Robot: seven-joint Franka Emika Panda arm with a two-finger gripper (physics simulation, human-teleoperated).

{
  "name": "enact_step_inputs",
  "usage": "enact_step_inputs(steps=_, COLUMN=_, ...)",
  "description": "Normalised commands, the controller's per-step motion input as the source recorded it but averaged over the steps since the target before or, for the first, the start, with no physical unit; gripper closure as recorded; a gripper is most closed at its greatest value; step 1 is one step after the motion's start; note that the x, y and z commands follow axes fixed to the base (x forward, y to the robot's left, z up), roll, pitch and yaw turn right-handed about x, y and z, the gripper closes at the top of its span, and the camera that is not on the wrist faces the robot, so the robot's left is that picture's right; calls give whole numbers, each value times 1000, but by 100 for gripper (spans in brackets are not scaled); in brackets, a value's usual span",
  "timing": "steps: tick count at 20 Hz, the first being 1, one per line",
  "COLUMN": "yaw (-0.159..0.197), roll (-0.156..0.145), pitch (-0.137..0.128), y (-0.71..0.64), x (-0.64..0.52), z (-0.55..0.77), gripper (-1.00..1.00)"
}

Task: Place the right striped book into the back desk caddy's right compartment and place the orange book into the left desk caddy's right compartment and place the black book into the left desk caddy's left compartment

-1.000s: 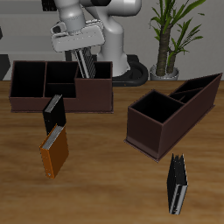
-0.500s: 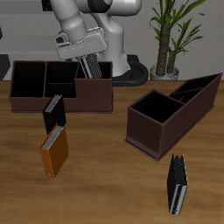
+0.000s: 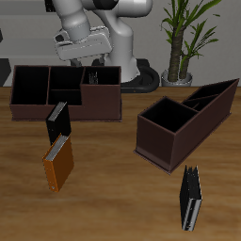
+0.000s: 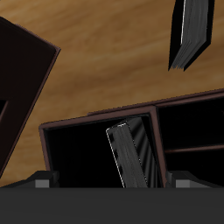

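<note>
Striped book (image 4: 131, 155) leans tilted inside a compartment of the back caddy (image 3: 66, 91). Your fingers (image 3: 92, 58) hover above it; they are wide apart. Orange book (image 3: 58, 162) and black book (image 3: 57, 120) lie on the surface (image 3: 113, 188) before the caddy.

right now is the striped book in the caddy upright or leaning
Leaning. The wrist view shows the striped book tilted inside the caddy compartment.

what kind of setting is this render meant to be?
Probably a simulated office or study desk: a wooden table with dark desk caddies, loose books such as the orange book, and a potted plant behind. The gripper hangs over one caddy.
</note>
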Motion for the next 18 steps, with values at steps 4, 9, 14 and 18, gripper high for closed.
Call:
enact_step_inputs(steps=4, yaw=13, roll=-64, pitch=-31, y=-154, x=127, z=305, gripper=-100)
enact_step_inputs(steps=9, yaw=55, roll=-100, pitch=-84, y=-364, x=224, z=573, gripper=-100)
enact_step_inputs(steps=14, yaw=55, roll=-94, pitch=7, y=-494, x=353, z=386, gripper=-100)
enact_step_inputs(steps=18, yaw=38, roll=-107, pitch=4, y=-550, x=353, z=271, gripper=-100)
